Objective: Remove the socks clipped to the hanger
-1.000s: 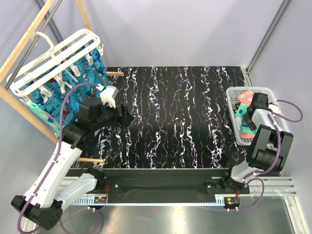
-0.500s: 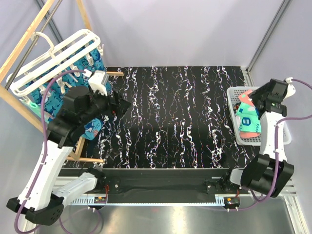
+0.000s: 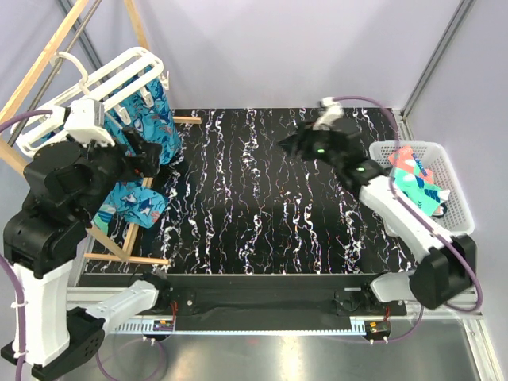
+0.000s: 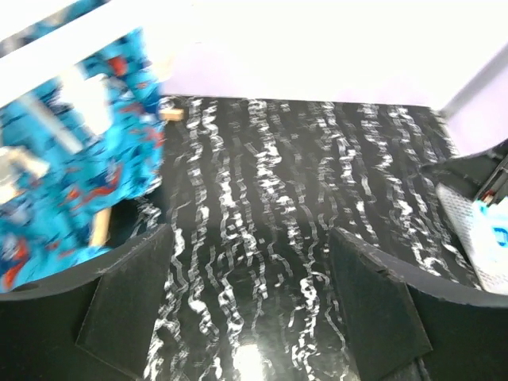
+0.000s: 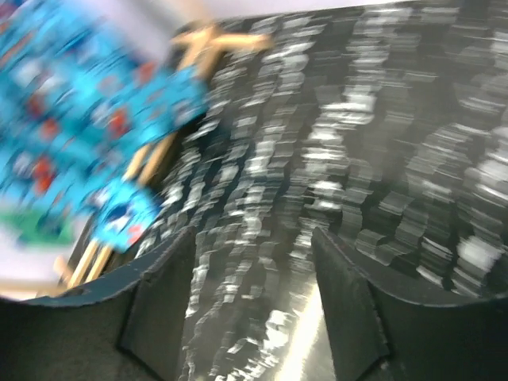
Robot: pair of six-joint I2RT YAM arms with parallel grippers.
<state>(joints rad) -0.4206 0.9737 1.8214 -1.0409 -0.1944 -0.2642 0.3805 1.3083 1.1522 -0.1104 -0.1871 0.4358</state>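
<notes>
Bench: black table (image 3: 262, 208) with white streaks. A wooden pole frame (image 3: 40, 63) stands along its left side, and the hanger (image 3: 87, 91) hangs from it, tilted, out past the table's left edge. At the right edge sits a white mesh basket (image 3: 459, 189).

Several blue patterned socks (image 3: 151, 119) dangle clipped under the hanger. Coral and teal socks (image 3: 413, 181) lie in the basket.

The left gripper (image 4: 250, 238) is raised just beside the clipped socks, fingers spread, nothing between them. The right gripper (image 5: 252, 238) hangs over the table's far middle, facing the hanger, fingers apart, empty.
</notes>
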